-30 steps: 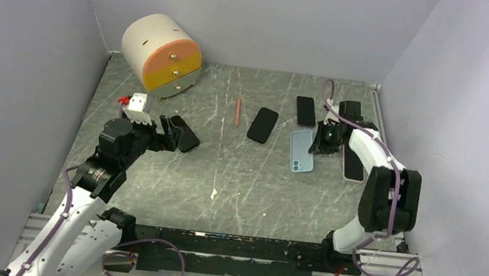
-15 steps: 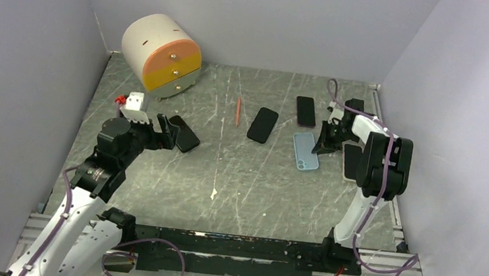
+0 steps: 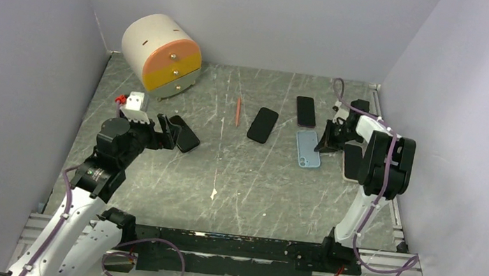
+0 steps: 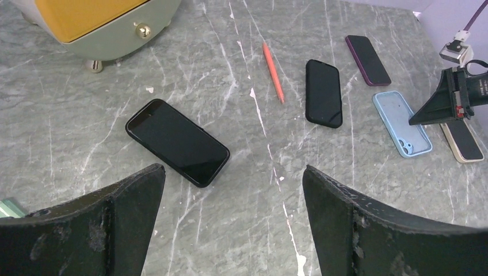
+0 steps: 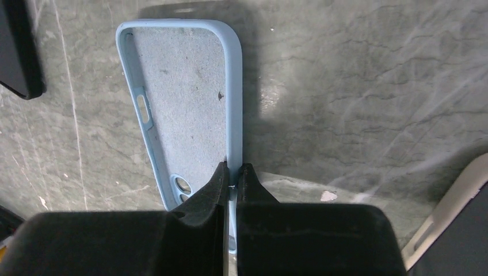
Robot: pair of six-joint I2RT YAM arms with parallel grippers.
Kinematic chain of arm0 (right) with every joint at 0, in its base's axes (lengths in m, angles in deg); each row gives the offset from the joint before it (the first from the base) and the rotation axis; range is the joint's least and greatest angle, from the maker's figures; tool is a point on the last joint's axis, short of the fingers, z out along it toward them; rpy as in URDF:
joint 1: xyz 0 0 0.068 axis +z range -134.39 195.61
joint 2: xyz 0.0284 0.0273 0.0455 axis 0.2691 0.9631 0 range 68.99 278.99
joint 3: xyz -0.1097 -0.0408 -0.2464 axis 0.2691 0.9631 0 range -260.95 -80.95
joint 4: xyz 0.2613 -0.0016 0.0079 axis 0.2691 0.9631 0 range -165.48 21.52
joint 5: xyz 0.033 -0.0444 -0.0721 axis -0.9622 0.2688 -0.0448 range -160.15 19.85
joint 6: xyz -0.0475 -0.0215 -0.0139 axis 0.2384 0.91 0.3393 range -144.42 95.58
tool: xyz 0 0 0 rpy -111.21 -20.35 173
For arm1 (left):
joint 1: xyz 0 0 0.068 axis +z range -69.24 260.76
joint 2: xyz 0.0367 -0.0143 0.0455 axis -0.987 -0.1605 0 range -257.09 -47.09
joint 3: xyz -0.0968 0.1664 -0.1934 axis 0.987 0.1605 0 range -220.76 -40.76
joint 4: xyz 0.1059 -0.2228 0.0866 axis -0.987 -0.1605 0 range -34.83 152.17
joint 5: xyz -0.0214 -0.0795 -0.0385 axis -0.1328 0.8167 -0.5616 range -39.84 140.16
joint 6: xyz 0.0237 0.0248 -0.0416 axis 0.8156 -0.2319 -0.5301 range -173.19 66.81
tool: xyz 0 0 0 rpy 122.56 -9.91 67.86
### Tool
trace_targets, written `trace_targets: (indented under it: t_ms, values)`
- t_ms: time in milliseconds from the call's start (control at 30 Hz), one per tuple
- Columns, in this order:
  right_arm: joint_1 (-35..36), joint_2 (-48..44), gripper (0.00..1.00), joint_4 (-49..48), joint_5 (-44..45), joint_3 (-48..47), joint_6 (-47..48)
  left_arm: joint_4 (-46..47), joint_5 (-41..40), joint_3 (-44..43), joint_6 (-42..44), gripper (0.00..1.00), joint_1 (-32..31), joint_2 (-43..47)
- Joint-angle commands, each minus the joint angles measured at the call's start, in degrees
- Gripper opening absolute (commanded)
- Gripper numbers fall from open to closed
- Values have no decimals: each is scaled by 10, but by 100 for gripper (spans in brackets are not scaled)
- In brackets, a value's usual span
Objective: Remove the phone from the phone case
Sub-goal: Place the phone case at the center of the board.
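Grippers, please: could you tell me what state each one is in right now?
Left gripper: open, holding nothing.
Right gripper: closed on the rim of the empty blue phone case.

No text, label, brand or number is legible in any view. The black phone (image 4: 177,142) shows a dark screen; the blue phone case (image 5: 187,98) shows plain lining.

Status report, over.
Left gripper open, near black phone. Right gripper shut on blue case rim. Case empty. Nothing in the way.
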Motion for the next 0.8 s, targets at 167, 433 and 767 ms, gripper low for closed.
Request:
trace_targets:
  t_ms: [167,433,767]
  values:
    - [-14,16,14,-26,50,-16,10,34,15,2,11,93,3,8]
    - [-14,-20,49,-18,79,-13,17,35,18,3,10,93,4,13]
    - [-39,-108,68,-19,250,3,3,35,17,4,9,93,4,32]
